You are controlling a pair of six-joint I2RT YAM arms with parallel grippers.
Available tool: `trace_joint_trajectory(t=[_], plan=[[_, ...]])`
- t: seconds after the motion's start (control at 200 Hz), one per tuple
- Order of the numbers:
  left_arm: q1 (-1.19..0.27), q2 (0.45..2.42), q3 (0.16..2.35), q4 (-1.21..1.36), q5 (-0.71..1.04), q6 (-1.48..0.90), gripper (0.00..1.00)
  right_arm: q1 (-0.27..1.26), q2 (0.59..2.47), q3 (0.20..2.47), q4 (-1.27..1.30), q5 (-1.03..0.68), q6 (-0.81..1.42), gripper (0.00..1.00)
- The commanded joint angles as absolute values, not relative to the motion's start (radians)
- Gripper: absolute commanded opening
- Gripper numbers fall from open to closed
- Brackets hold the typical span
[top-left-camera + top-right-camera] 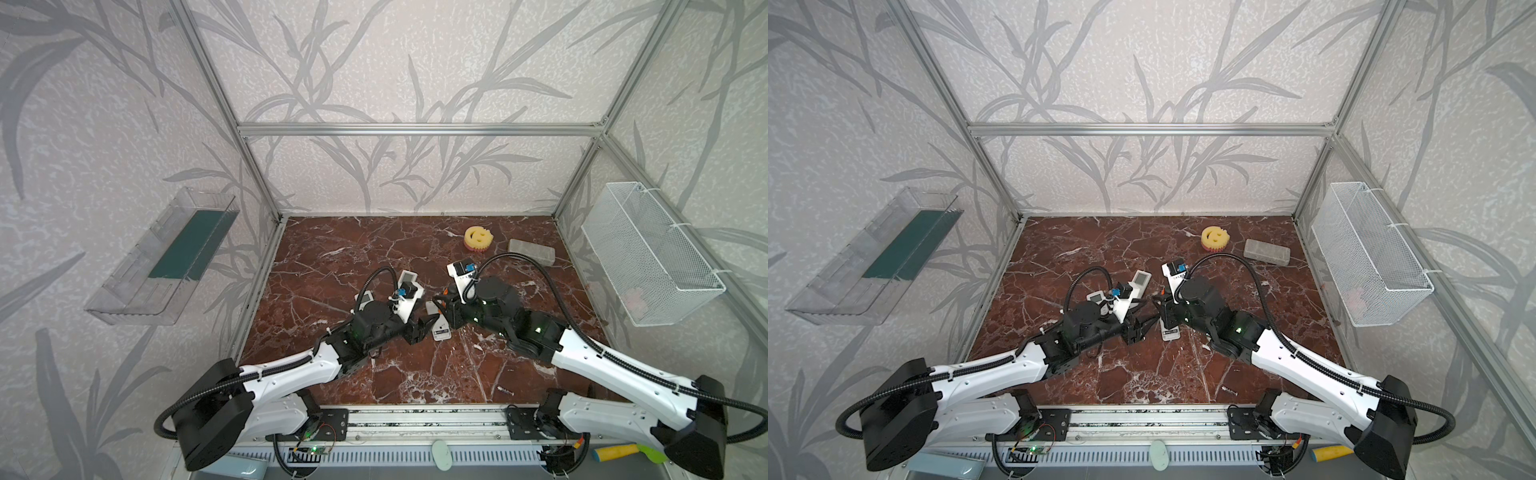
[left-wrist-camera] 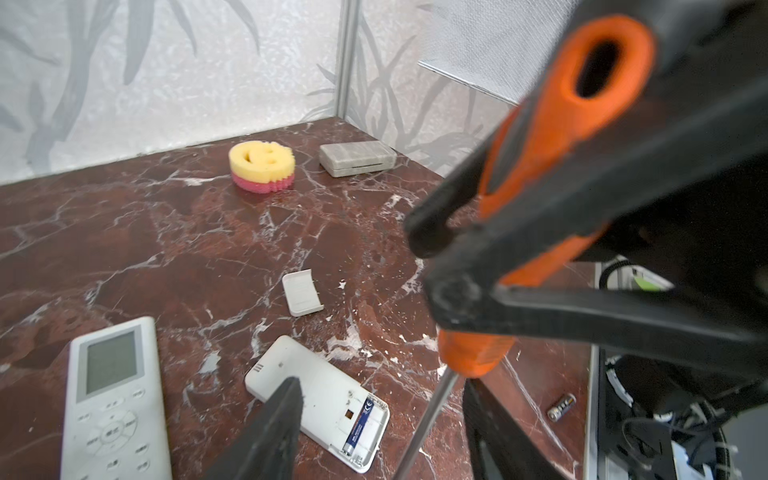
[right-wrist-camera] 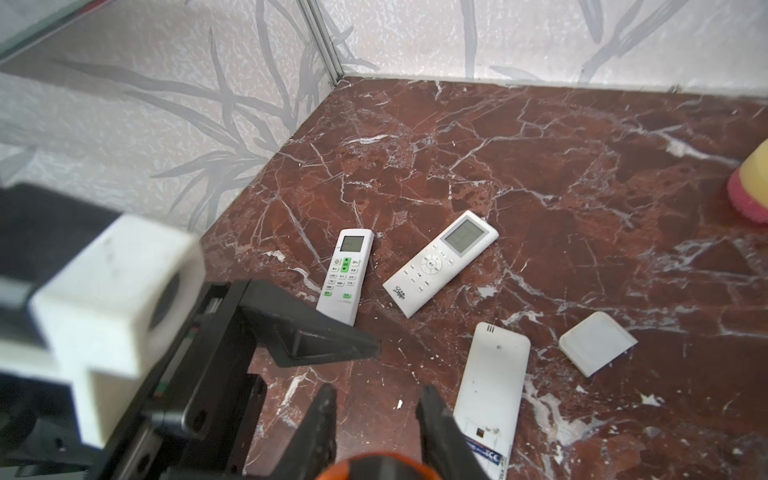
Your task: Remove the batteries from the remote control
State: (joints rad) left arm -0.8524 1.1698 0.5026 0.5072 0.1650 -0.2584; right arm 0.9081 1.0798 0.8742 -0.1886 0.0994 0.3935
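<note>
A white remote control (image 2: 320,399) lies face down mid-table, its battery bay uncovered. One of the batteries (image 2: 359,428), blue-labelled with a silver end, lies in the bay. Another, dark silvery grey (image 2: 561,407), lies loose near the table's front edge (image 1: 505,390). My left gripper (image 2: 382,382) hangs open high above the remote, holding nothing. My right gripper (image 3: 378,399) is shut on an orange-handled screwdriver (image 2: 561,124). The screwdriver's metal shaft slants down between the left fingers, high above the remote. In both top views the two grippers meet over the remote (image 1: 440,332).
A small white cover (image 2: 302,293) lies beyond the remote. Two other remotes (image 3: 345,274) (image 3: 440,262) lie face up to the left. A yellow smiley sponge (image 1: 478,239) and a grey block (image 1: 532,249) sit at the back right. A wire basket (image 1: 648,253) hangs on the right wall.
</note>
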Motion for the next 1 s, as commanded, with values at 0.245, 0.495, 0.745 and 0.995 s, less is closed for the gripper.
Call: trace_joint_trajectory(t=[0.245,0.495,0.745,0.995], plan=[[-0.664,1.362,0.627,0.343,0.235,-0.620,0.60,0.942,1.167,0.811,-0.096,0.224,0.270,0.00],[-0.645,1.607,0.746,0.416,0.352,-0.704,0.59,0.945,1.175,0.753,0.006,0.228,0.253,0.00],[-0.645,1.737,0.821,0.420,0.384,-0.721,0.59,0.944,1.216,0.737,0.064,0.233,0.269,0.00],[-0.645,1.810,0.855,0.424,0.415,-0.729,0.59,0.945,1.257,0.753,0.082,0.220,0.224,0.00]])
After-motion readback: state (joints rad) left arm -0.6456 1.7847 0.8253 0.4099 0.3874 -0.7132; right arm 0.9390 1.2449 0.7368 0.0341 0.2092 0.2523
